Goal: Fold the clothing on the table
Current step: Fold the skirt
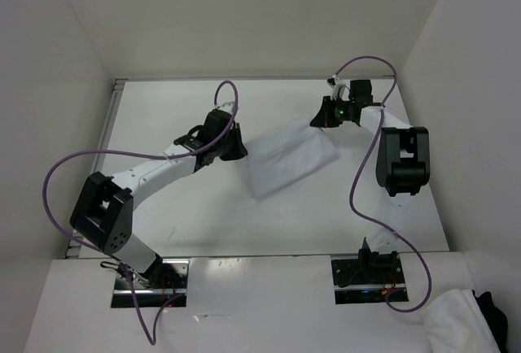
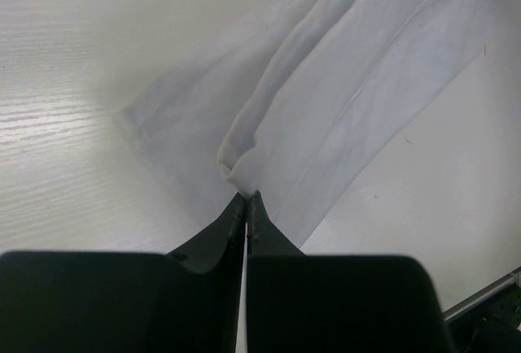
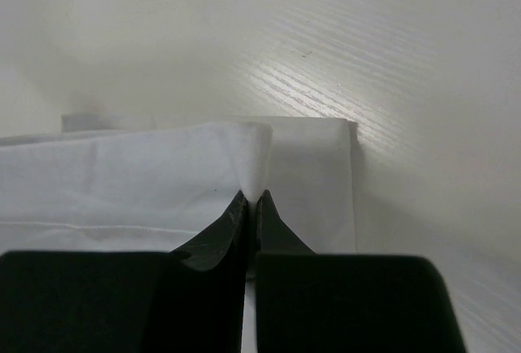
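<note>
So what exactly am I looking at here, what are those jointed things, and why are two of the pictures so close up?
Those are two robot arms, bolted at the near edge of a white table. The wide picture comes from a fixed camera above and behind them. The two close-ups come from small cameras on each wrist, so the black wedges at the bottom are that arm's own fingers. A thin white garment lies on the table. The left gripper is shut, pinching a fold at one end of it, and the right gripper is shut on the other end. The purple cables are wiring. A separate heap of white fabric sits at the bottom right.
</note>
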Controlling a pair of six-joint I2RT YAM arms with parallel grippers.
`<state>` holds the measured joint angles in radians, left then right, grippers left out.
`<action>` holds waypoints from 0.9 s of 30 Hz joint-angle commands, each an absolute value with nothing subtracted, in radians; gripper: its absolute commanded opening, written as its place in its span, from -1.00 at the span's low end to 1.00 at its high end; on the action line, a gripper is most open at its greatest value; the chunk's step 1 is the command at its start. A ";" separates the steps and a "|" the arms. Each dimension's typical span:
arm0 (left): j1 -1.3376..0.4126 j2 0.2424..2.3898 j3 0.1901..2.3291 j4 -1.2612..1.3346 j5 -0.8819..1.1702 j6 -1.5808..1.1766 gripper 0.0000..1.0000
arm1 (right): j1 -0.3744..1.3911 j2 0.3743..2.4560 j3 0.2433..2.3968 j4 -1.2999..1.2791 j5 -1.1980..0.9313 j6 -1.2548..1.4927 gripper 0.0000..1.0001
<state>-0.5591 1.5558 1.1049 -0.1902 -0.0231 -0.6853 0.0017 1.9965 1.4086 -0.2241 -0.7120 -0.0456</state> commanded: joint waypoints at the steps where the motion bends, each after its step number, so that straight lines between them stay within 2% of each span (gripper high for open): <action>1: -0.560 1.552 1.097 -0.178 -0.057 -0.693 -1.00 | 0.008 2.031 1.480 -0.190 -0.716 -0.049 -1.00; 10: -0.560 1.607 1.062 -0.199 -0.100 -0.723 -1.00 | 0.017 2.172 1.627 -0.282 -0.726 -0.072 -1.00; 12: -0.548 1.647 1.074 -0.199 -0.088 -0.723 -0.91 | 0.017 2.172 1.638 -0.282 -0.697 -0.072 -0.88; 13: -0.548 1.664 1.074 -0.199 -0.087 -0.723 -0.83 | 0.017 2.183 1.650 -0.282 -0.687 -0.072 -0.71; 14: -0.548 1.681 1.087 -0.210 -0.077 -0.723 -0.53 | 0.017 2.183 1.651 -0.293 -0.672 -0.081 -0.19; 15: -0.537 1.713 1.104 -0.222 -0.066 -0.723 -0.28 | 0.017 2.183 1.660 -0.305 -0.661 -0.081 0.13; 17: -0.537 1.739 1.114 -0.248 -0.081 -0.713 0.03 | 0.017 2.171 1.660 -0.305 -0.647 -0.081 0.42; 22: -0.517 1.737 1.138 -0.307 -0.205 -0.713 0.58 | -0.005 2.056 1.637 -0.269 -0.638 -0.058 0.58; 25: -0.517 1.689 1.172 -0.316 -0.239 -0.713 0.63 | -0.017 2.013 1.628 -0.284 -0.696 -0.058 0.58; 26: -0.517 1.665 1.183 -0.316 -0.239 -0.701 0.66 | -0.017 2.002 1.628 -0.299 -0.728 -0.069 0.52; 27: -0.517 1.654 1.209 -0.316 -0.223 -0.701 0.66 | -0.017 1.991 1.628 -0.346 -0.765 -0.083 0.33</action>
